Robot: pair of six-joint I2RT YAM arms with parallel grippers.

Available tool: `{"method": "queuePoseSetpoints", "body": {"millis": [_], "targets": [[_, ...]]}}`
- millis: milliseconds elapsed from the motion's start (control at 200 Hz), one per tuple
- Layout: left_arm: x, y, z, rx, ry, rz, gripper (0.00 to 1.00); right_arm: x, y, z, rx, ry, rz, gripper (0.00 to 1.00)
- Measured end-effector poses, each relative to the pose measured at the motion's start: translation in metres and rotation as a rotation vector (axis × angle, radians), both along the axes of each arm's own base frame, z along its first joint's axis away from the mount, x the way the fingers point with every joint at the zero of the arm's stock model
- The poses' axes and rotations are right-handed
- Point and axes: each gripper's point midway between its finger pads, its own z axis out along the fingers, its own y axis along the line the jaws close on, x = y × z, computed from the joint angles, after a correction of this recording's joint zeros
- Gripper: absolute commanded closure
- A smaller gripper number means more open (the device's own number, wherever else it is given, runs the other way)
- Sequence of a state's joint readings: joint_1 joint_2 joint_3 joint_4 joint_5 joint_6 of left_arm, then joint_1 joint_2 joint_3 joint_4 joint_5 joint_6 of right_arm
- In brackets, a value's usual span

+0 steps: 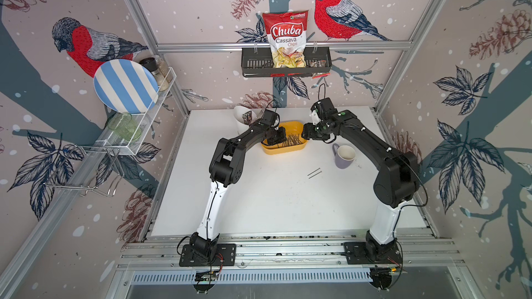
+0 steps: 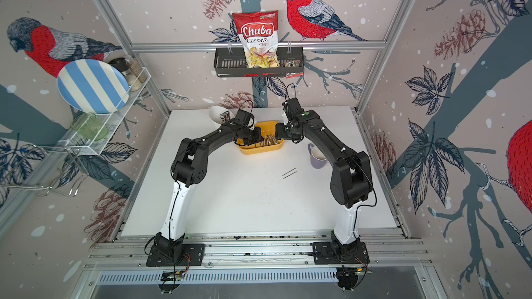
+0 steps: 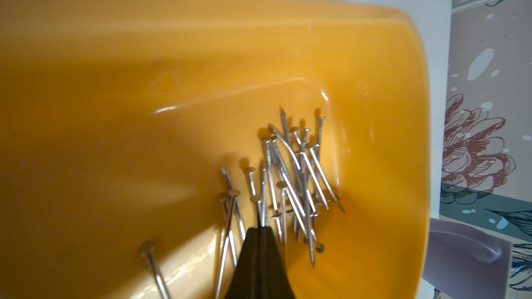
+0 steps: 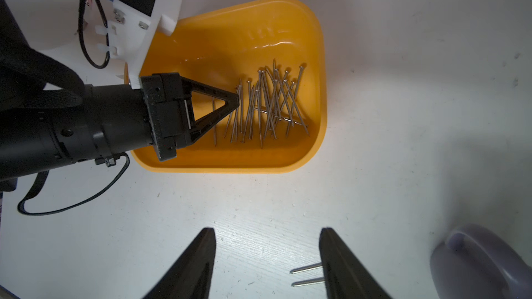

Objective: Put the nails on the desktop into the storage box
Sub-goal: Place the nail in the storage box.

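Note:
The yellow storage box (image 1: pixel 283 151) (image 2: pixel 259 151) stands at the back middle of the white desktop (image 1: pixel 259 202), and several nails (image 1: pixel 292 139) (image 3: pixel 296 174) (image 4: pixel 270 104) lie heaped inside it. My left gripper (image 1: pixel 280 139) (image 3: pixel 260 228) (image 4: pixel 237 99) reaches low into the box. It is shut, and a nail shaft runs out from between its tips. My right gripper (image 1: pixel 305 136) (image 4: pixel 267 231) hangs open and empty over bare desktop beside the box's right end. Two loose nails (image 1: pixel 313 173) (image 2: pixel 289 173) (image 4: pixel 306 274) lie side by side on the desktop, and in the right wrist view one finger half covers them.
A lilac mug (image 1: pixel 344 155) stands right of the box, close to the right forearm. A white cutlery cup (image 1: pixel 243 116) sits behind the left wrist. On the back wall hangs a black basket (image 1: pixel 253 66) with a chips bag. A wire rack (image 1: pixel 135 139) with a striped plate is on the left wall.

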State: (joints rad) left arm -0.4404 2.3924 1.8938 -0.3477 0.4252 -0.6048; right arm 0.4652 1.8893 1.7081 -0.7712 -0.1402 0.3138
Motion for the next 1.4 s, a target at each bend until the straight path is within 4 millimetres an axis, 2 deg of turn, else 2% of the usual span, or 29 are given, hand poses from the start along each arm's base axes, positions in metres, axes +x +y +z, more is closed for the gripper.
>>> {"method": "queuePoseSetpoints", "body": {"millis": [210, 255, 400, 490, 625, 820, 945, 1005, 1100, 1216, 1311, 1401], "targets": [[-0.008, 0.005, -0.010, 0.011, 0.023, 0.016, 1.00, -0.007, -0.004, -0.004, -0.006, 0.019, -0.001, 0.38], [-0.008, 0.005, -0.010, 0.009, 0.020, 0.016, 0.92, -0.010, -0.005, -0.004, -0.006, 0.021, -0.001, 0.38], [-0.010, 0.006, -0.007, 0.014, 0.017, 0.021, 0.75, -0.019, -0.009, 0.001, -0.001, 0.021, -0.003, 0.38], [-0.009, 0.006, 0.001, 0.014, 0.001, 0.023, 0.69, -0.027, -0.012, -0.001, 0.002, 0.030, -0.003, 0.38], [-0.012, -0.002, 0.029, 0.010, -0.059, -0.001, 0.61, -0.037, -0.016, -0.004, 0.014, 0.046, -0.016, 0.38], [-0.027, -0.021, 0.087, 0.024, -0.206, -0.085, 0.56, -0.044, -0.023, -0.004, 0.051, 0.047, -0.037, 0.38], [-0.055, -0.036, 0.120, 0.070, -0.313, -0.192, 0.55, -0.050, -0.032, 0.000, 0.094, 0.041, -0.076, 0.38], [-0.074, -0.044, 0.126, 0.095, -0.353, -0.261, 0.55, -0.053, -0.040, 0.003, 0.113, 0.036, -0.101, 0.38], [-0.107, -0.054, 0.120, 0.144, -0.380, -0.384, 0.54, -0.055, -0.060, 0.011, 0.164, 0.012, -0.171, 0.38], [-0.139, -0.065, 0.100, 0.198, -0.380, -0.526, 0.54, -0.057, -0.100, 0.017, 0.231, -0.019, -0.301, 0.37], [-0.158, -0.076, 0.086, 0.227, -0.378, -0.626, 0.54, -0.063, -0.135, 0.011, 0.284, -0.017, -0.406, 0.37], [-0.175, -0.088, 0.069, 0.255, -0.368, -0.714, 0.54, -0.072, -0.158, 0.004, 0.337, -0.002, -0.472, 0.37]]}}
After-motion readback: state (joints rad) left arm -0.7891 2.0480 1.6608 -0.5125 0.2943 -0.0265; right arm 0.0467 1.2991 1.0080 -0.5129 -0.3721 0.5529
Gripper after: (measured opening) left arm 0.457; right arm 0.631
